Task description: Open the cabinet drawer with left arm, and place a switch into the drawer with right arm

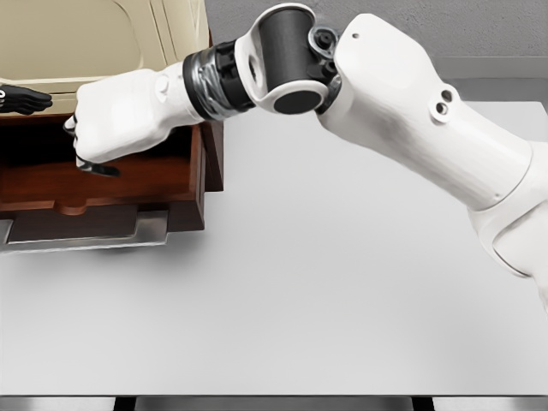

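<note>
The plain white bench [282, 308] fills the near half of the view, its front edge running along the bottom. From 3 o'clock the right arm, white with a dark grey wrist joint, reaches across to 10 o'clock. There the white five-finger right hand [107, 124] hangs over the pulled-out reddish-brown wooden drawer [103, 184] of the cabinet, fingers curled downward. The switch is hidden from view by the hand; whether the fingers actually clamp it I cannot tell. On the drawer front sits a grey metal handle [86, 233]. Farther back, at 9 o'clock, the black left hand [24, 100] pokes in at the picture's edge beside the drawer's upper rim; its finger posture is unclear. Behind, the cream-coloured cabinet top [103, 34] rises.
</note>
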You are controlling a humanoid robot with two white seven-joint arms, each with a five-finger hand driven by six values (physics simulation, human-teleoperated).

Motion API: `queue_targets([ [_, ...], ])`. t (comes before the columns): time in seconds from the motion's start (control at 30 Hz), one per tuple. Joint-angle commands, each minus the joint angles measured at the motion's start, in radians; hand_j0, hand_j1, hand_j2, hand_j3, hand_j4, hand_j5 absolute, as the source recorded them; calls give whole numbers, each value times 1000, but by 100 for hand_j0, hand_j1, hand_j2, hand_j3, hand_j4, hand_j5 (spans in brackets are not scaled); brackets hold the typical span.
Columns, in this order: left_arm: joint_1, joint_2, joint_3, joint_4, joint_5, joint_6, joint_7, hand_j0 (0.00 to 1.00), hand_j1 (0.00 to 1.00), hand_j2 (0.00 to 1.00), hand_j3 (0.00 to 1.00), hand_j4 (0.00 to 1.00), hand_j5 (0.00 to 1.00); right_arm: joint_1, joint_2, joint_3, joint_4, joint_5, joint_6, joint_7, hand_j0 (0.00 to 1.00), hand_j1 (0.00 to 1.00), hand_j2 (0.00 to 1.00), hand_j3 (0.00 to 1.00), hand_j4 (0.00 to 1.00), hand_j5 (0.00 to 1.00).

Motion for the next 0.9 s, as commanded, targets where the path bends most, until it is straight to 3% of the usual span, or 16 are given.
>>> queue_targets([
  [0.0, 2, 1, 1, -1, 8, 2, 0, 100, 100, 100, 100, 100, 100, 0, 47, -1, 96, -2, 2, -1, 35, 35, 35, 35, 35, 35],
  [0.17, 2, -1, 0, 0, 8, 2, 0, 100, 100, 100, 100, 100, 100, -3, 87, 13, 159, 0, 2, -1, 38, 38, 38, 38, 38, 38],
  [0.5, 3, -1, 0, 0, 6, 2, 0, 100, 100, 100, 100, 100, 100, -5, 101, 35, 233, 8, 2, -1, 40, 40, 40, 40, 40, 40],
  [0.53, 3, -1, 0, 0, 6, 0, 0, 100, 100, 100, 100, 100, 100, -6, 101, 39, 233, 8, 2, -1, 44, 44, 44, 44, 44, 44],
  [0.57, 3, -1, 0, 0, 8, 2, 0, 100, 100, 100, 100, 100, 100, -6, 101, 42, 233, 12, 2, -1, 56, 56, 56, 56, 56, 56],
  [0.63, 3, -1, 0, 0, 6, 2, 0, 100, 100, 100, 100, 100, 100, -8, 101, 47, 233, 12, 2, -1, 58, 58, 58, 58, 58, 58],
  [0.7, 3, -1, 0, 0, 6, 0, 0, 100, 100, 100, 100, 100, 100, -9, 101, 50, 228, 64, 2, -1, 100, 100, 100, 100, 100, 100],
  [0.87, 3, -1, 0, 0, 6, 2, 0, 100, 100, 100, 100, 100, 100, -14, 101, 53, 219, 66, 2, -1, 100, 100, 100, 100, 100, 100],
])
